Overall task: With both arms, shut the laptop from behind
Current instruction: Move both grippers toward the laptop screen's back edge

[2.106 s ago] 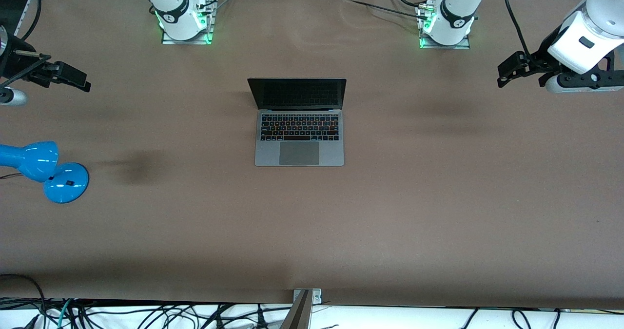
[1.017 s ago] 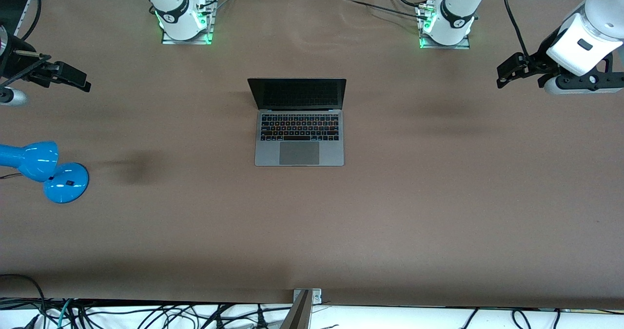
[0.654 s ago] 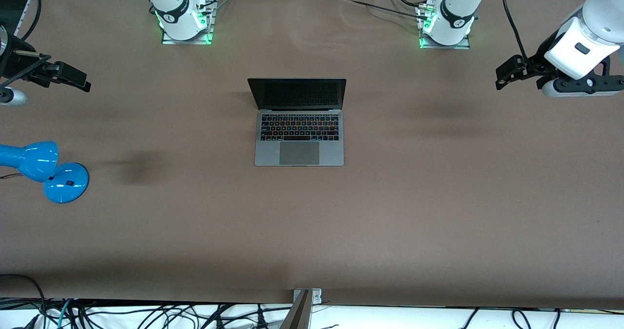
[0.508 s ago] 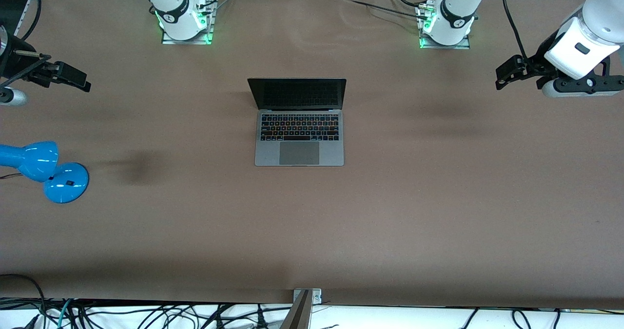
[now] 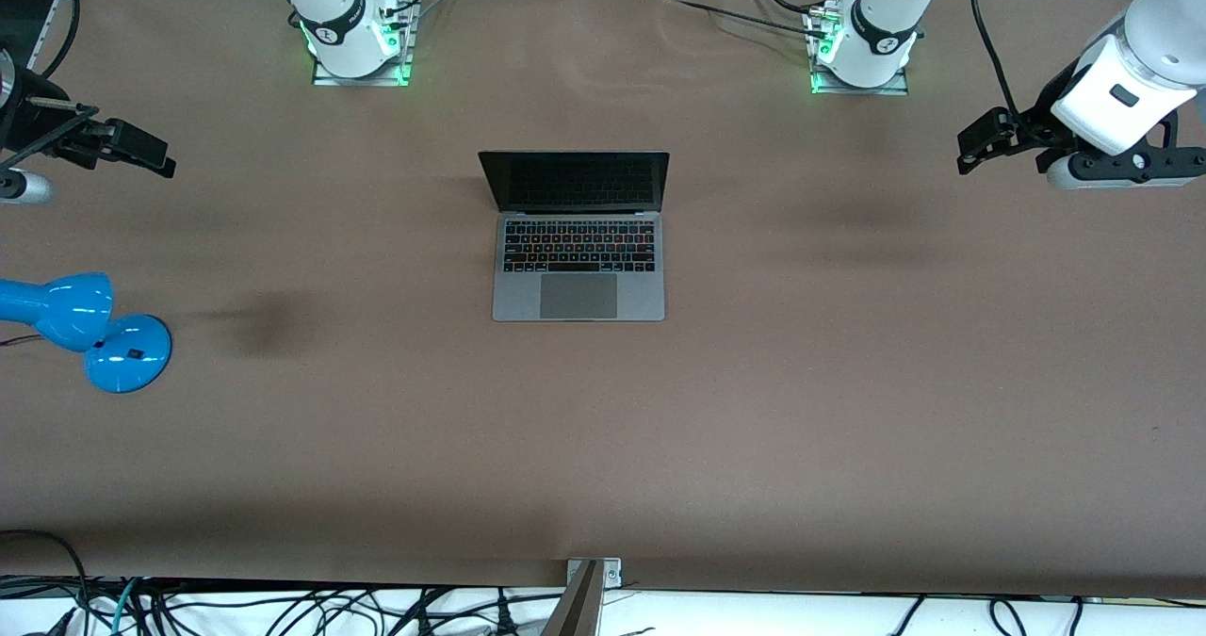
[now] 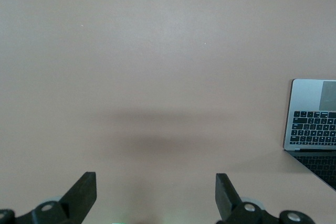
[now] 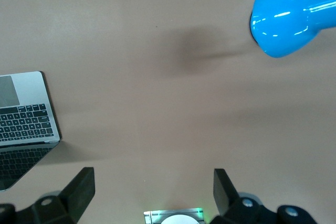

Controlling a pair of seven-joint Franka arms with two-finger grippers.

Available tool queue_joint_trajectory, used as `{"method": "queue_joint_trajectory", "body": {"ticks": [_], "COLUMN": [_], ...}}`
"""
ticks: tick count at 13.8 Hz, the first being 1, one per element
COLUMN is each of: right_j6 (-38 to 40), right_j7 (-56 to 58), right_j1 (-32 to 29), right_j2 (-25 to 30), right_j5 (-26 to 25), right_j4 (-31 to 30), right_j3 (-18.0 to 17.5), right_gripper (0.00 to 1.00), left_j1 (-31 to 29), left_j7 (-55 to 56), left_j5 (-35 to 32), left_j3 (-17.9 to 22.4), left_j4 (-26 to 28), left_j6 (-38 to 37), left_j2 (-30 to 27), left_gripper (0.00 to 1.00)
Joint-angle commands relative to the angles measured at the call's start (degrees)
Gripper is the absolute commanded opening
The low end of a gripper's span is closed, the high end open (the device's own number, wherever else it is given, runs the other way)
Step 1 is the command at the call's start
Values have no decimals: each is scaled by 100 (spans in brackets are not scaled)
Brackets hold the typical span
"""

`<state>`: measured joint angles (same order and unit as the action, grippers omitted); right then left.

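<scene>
laptop sitting open mid-table, screen up, left gripper spread wide and empty over bare table toward the left arm's end, right gripper same deal, wide, empty, up near blue lamp

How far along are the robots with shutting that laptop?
Barely begun. The laptop sits open, screen upright, untouched. The left gripper and right gripper hang open over their own ends of the table, well apart from it. Reaching the lid and pushing it down remain.
</scene>
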<state>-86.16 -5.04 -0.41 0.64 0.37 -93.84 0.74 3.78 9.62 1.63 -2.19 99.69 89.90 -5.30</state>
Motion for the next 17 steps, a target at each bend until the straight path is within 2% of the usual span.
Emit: {"method": "queue_joint_trajectory", "body": {"ticks": [1,6,8,12,14,17], "right_j6": [55,64,64,345,485,846], "right_j7": [73,82,82,300,546,521], "right_j1": [-11,-3,6,50,146,663], "right_j2": [24,24,24,-178,-292,-599], "right_j5": [103,103,103,103,103,112], "right_j4": [14,14,6,6,6,-73], "right_j3": [5,-3,-21,-47,-56,-74], "right_gripper": [100,100,100,100,100,100], "left_j1": [79,307,352,360,360,361], "left_j7": [4,504,733,1620,2181,2894], "left_j5": [-224,-145,-136,-136,-136,-110], "left_j3": [-9,-44,-263,-904,-1352,-1985], "left_j4": [-81,-72,-90,-116,-116,-108], "left_j6": [-78,-77,-60,-25,-25,-25], "left_j2": [55,187,274,450,564,766], "left_gripper": [100,100,100,100,100,100]}}
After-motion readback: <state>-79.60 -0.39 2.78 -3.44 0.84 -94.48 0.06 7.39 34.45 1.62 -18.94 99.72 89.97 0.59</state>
